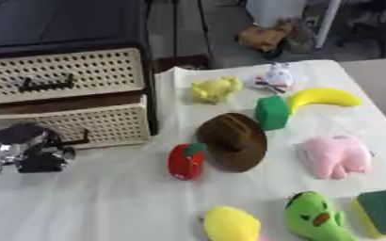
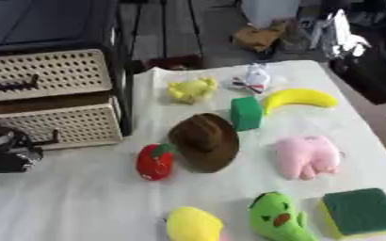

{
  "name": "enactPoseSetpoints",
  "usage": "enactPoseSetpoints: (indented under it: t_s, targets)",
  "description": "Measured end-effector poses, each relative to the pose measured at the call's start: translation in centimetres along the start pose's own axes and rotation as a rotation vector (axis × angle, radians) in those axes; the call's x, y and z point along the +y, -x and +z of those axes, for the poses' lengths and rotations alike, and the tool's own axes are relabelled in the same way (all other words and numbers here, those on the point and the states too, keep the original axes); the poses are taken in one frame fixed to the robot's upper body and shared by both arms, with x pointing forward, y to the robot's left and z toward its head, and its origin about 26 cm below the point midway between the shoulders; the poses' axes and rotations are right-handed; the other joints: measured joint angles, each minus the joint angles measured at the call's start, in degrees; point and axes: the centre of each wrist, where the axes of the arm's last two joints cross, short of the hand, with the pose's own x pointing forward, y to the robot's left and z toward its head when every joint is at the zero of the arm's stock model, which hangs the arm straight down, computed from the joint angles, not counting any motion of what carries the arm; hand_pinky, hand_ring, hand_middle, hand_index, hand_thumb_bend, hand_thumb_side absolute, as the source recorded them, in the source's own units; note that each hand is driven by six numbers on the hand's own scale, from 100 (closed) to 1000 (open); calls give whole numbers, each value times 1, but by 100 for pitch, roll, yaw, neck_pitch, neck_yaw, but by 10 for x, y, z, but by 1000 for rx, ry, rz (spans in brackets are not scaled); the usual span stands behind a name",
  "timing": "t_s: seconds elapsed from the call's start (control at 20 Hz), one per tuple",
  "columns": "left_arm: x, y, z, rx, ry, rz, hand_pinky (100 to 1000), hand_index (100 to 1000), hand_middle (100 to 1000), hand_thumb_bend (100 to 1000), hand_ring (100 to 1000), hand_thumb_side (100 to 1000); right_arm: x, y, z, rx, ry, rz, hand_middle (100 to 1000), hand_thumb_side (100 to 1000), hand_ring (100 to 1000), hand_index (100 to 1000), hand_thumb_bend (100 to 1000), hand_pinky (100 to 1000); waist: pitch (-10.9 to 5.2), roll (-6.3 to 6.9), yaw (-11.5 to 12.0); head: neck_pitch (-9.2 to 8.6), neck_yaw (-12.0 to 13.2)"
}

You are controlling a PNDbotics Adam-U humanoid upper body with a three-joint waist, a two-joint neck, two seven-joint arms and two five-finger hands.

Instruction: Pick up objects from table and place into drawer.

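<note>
Left hand: the left hand sits low at the left edge, right in front of the lower drawer, close to its dark handle. I can't tell from here whether its fingers are curled or loose; it's a black and silver jumble. My guess is it's there to work the drawer before anything gets carried over.

Right hand: at the top right of the right eye view.

Drawers: two woven cream fronts stacked at the table's left end; the lower one appears to stick out a little further than the upper drawer, so it may be partly open.

Toys: all on the white cloth, none in a drawer yet.

Nearest pick: the red pepper, lying just beside the brown hat, is closest to the drawers.

Middle: a green block almost touches the banana; a yellow plush and a small white toy lie beyond.

Right side: a pink plush, a green bird toy, a sponge and a lemon at the near edge.

Stage: barely started, I'd say.
</note>
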Motion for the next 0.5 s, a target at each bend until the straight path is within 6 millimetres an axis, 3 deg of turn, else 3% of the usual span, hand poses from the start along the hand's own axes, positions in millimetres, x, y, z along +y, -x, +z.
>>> enactPoseSetpoints:
  t_s: [0.5]
  targets:
    - [-4,0,19,-12,-16,-77,102,674,257,100,214,781,0,0,1,3,-3,-5,835,1000,877,889,100,774,-13,-13,18,11,0]
